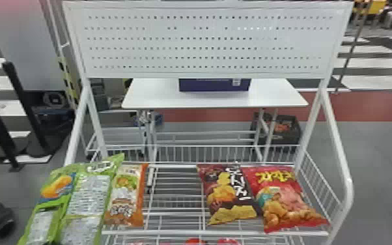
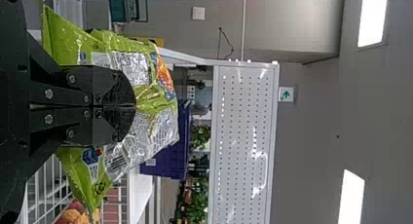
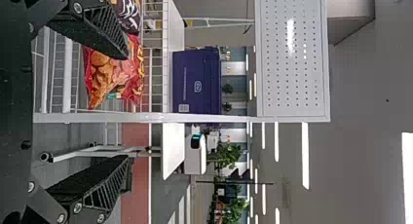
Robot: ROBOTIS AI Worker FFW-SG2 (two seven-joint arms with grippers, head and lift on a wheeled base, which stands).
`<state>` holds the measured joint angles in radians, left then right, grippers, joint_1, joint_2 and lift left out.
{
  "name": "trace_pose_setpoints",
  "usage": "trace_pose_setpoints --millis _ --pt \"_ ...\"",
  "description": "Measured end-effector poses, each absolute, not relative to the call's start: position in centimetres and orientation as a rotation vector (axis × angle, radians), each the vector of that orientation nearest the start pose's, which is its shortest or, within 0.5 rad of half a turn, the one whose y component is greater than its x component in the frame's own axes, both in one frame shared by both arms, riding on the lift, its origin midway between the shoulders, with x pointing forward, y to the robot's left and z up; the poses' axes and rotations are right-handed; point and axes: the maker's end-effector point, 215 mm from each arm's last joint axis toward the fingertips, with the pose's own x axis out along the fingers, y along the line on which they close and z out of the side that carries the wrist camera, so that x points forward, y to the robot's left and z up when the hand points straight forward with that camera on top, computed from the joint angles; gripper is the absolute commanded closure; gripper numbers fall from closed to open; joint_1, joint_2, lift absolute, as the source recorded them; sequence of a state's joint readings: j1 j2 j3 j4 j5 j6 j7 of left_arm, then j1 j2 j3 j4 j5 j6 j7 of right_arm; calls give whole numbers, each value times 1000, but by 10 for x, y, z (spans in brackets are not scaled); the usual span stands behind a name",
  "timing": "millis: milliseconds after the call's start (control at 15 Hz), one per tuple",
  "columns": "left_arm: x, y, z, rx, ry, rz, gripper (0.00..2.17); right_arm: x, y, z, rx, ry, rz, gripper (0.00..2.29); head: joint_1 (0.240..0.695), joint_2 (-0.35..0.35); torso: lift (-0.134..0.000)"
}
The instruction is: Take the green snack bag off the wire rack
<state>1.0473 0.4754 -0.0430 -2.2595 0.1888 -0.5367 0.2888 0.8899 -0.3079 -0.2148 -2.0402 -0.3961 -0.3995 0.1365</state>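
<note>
The green snack bag (image 1: 86, 195) is at the left end of the wire rack (image 1: 172, 233) in the head view, tilted, with its lower part running past the rack's front left corner. In the left wrist view my left gripper (image 2: 135, 107) is shut on the green snack bag (image 2: 146, 131), pinching a fold in its middle so the bag bulges out on both sides of the fingers. My right gripper (image 3: 127, 107) stands open in the right wrist view, nothing between its fingers, near the rack's right side post.
On the rack lie an orange snack bag (image 1: 127, 195) beside the green one, and a dark brown bag (image 1: 229, 194) and a red bag (image 1: 285, 197) at the right. A white perforated panel (image 1: 205, 42) rises behind; a white table (image 1: 159, 94) stands beyond.
</note>
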Motion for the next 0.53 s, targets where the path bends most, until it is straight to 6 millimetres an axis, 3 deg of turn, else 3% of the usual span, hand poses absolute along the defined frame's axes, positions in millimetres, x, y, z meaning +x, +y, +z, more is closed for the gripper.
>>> trace_pose_setpoints --millis 533 --pt "288 249 -266 -27 -132 -73 1706 328 -339 -329 8 -29 85 174 499 0 0"
